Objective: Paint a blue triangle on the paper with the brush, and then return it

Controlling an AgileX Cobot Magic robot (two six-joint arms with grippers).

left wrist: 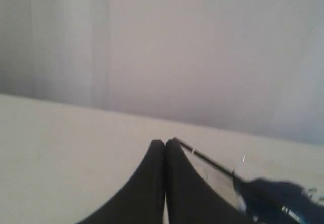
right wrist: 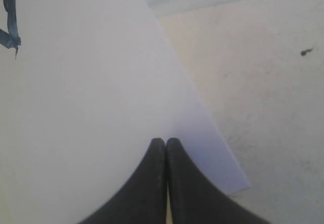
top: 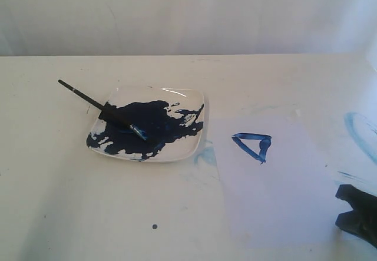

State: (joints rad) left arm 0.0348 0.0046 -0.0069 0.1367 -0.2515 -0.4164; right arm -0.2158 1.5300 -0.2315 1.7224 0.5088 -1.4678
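The brush [top: 97,105] lies slantwise across the white dish [top: 194,105], its blue tip in the dark paint and its black handle sticking out past the dish's far-left rim. The blue triangle [top: 254,145] sits on the paper [top: 277,208], right of the dish. My right gripper [top: 354,211] is at the lower right edge, over the paper's near part, shut and empty. Its wrist view shows the shut gripper [right wrist: 165,141] above the paper [right wrist: 91,92], with a piece of the blue triangle [right wrist: 10,19]. My left gripper [left wrist: 164,142] is shut on nothing, high above the table, well away from the brush [left wrist: 207,161]; the exterior view does not show it.
A big navy paint blotch [top: 150,125] covers most of the dish. Pale blue smears [top: 359,132] mark the surface at the far right. A small dark spot [top: 155,226] lies on the cream table [top: 70,202] near the front. A white wall stands behind.
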